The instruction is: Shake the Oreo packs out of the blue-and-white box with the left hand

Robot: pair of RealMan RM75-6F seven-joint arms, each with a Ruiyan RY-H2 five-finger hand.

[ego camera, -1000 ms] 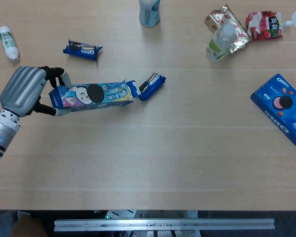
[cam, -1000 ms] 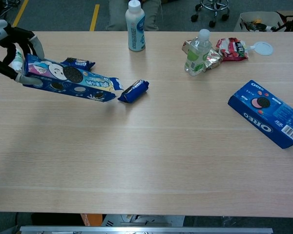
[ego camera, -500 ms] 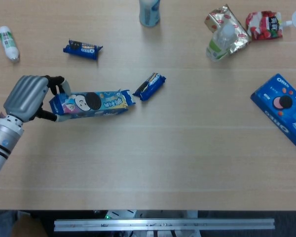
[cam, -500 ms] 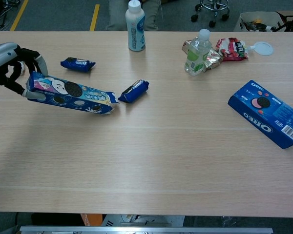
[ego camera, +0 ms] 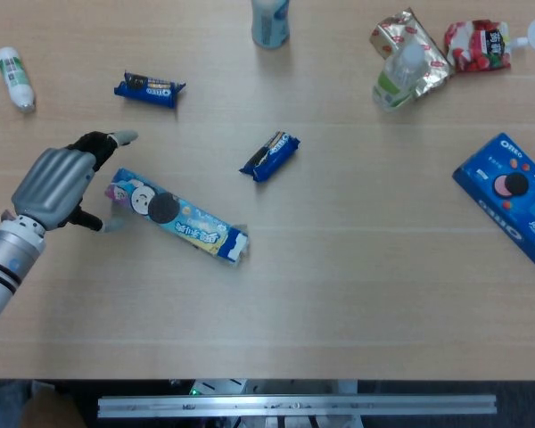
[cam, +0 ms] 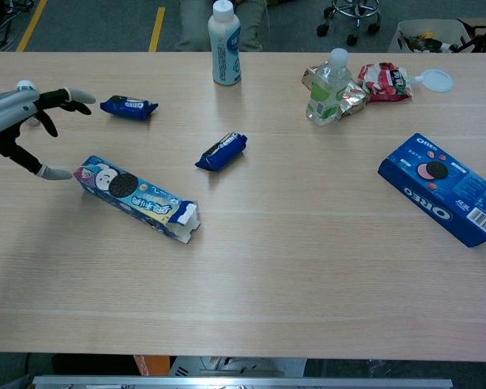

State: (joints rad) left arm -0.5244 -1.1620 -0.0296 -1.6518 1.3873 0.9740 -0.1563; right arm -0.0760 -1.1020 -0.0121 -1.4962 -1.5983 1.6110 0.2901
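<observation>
Left hand spread wide (holding nothing), just beside blue-and-white box

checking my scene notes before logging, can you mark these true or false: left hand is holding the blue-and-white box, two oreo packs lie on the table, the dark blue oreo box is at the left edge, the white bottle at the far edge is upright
1. The left hand is holding the blue-and-white box. False: the box lies flat on the table and the hand is open beside its end.
2. Two Oreo packs lie on the table. True: one pack near the middle, another pack further left.
3. The dark blue Oreo box is at the left edge. False: it lies on the right side.
4. The white bottle at the far edge is upright. True.
</observation>
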